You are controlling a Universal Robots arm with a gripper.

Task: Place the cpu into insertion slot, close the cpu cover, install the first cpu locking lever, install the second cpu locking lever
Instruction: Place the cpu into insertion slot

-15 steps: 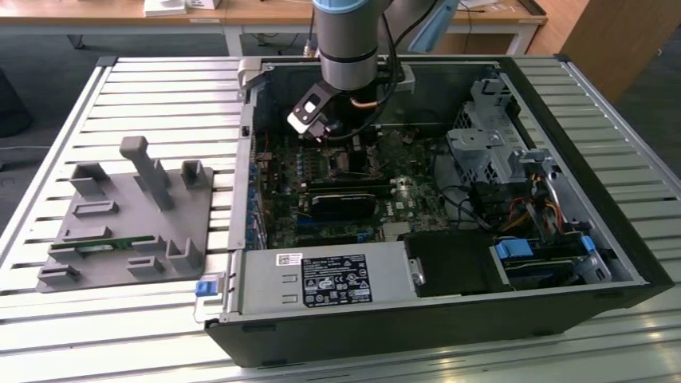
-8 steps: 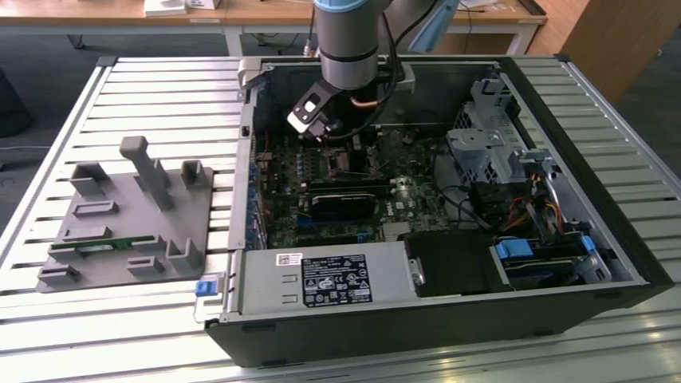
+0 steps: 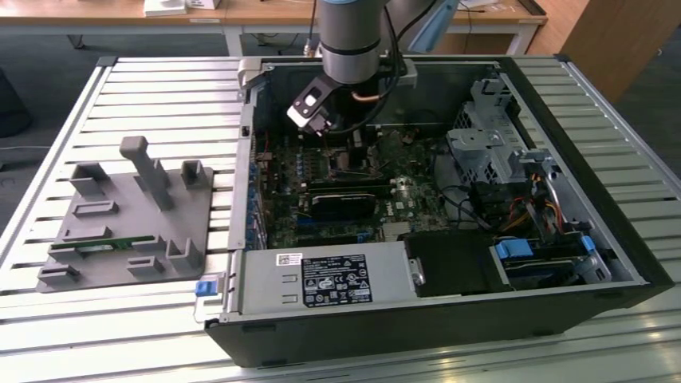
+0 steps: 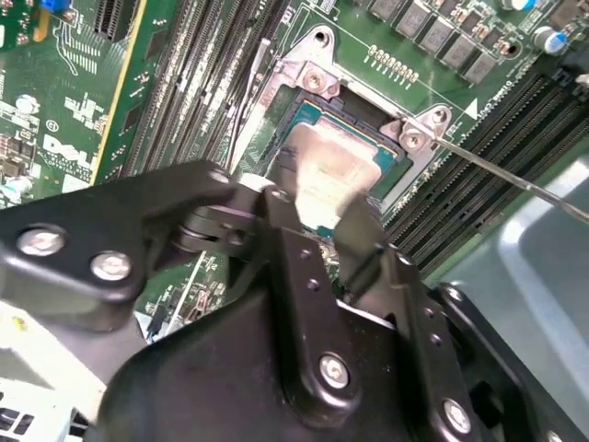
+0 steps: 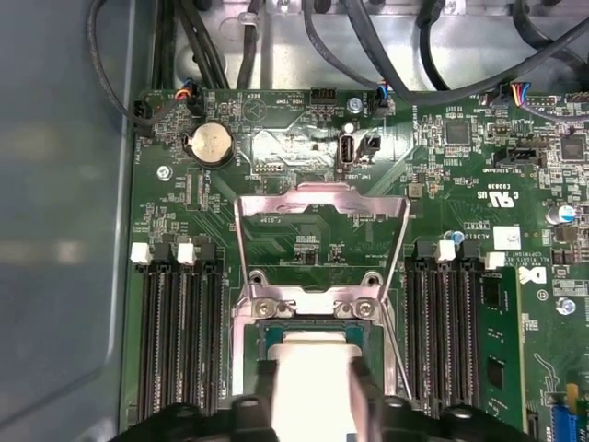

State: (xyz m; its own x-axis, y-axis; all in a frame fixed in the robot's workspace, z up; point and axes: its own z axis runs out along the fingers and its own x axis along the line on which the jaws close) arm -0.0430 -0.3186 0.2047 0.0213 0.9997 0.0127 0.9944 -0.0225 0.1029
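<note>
The arm reached straight down into the open computer case on the table, with its jaws low over the green board. In both wrist views the jaws were still mostly open over the cpu, one finger on each side, and they did not pinch it yet. The cpu sat between the jaws, right at the insertion slot. The first wrist view showed the cpu cover flipped up and back, just past the jaws. The second wrist view showed a thin lever sticking out beside them.
</note>
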